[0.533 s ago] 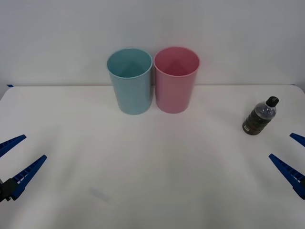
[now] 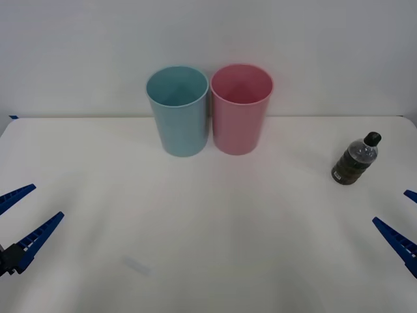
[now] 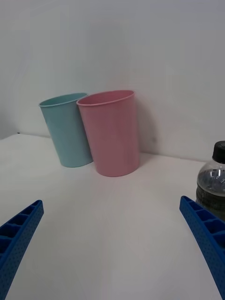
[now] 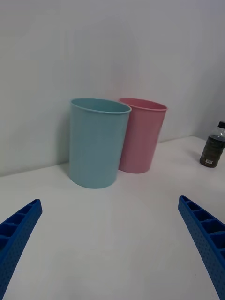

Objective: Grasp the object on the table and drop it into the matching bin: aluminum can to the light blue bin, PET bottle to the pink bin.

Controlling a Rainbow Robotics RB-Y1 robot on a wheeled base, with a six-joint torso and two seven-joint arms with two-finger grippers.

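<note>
Plastic on a matte white table (image 2: 208, 261)

Pink bin (image 2: 240, 111) and light blue bin (image 2: 178, 114): smooth plastic (slight sheen). PET bottle (image 2: 355, 160), right of frame: clear glossy plastic. Gripper fingers (image 2: 29, 241): ribbed blue.

You face a plain white wall (image 2: 326, 45) rising straight behind the far edge; soft, even light, faint shadows.
</note>
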